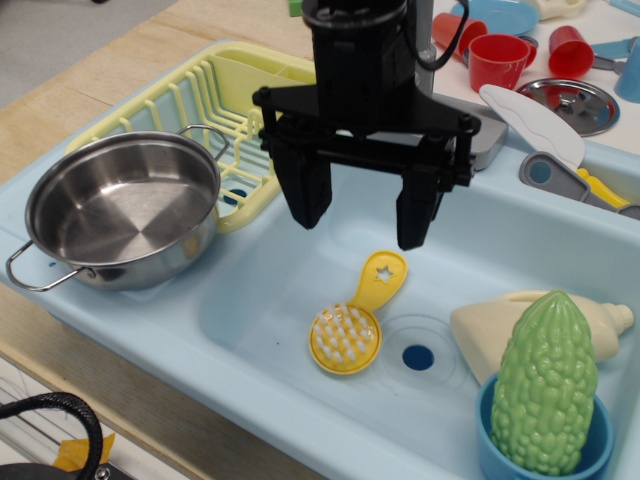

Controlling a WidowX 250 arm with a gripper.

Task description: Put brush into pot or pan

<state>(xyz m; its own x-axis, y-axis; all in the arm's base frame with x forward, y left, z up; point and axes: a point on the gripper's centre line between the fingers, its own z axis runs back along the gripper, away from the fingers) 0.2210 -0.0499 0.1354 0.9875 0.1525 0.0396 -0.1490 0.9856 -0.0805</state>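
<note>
The yellow brush (356,321) lies bristles-up on the floor of the light blue sink (260,300), its star-cutout handle pointing up and right. The shiny steel pot (120,210) with wire loop handles stands empty on the sink's left ledge. My black gripper (363,226) hangs open and empty above the sink, its fingertips a little above and behind the brush, to the right of the pot.
A yellow dish rack (225,110) sits behind the pot. A green bumpy gourd (545,385) stands in a blue cup at the front right, with a cream bottle (490,330) beside it. Red cups (497,58), a steel lid (573,103) and utensils lie at the back right.
</note>
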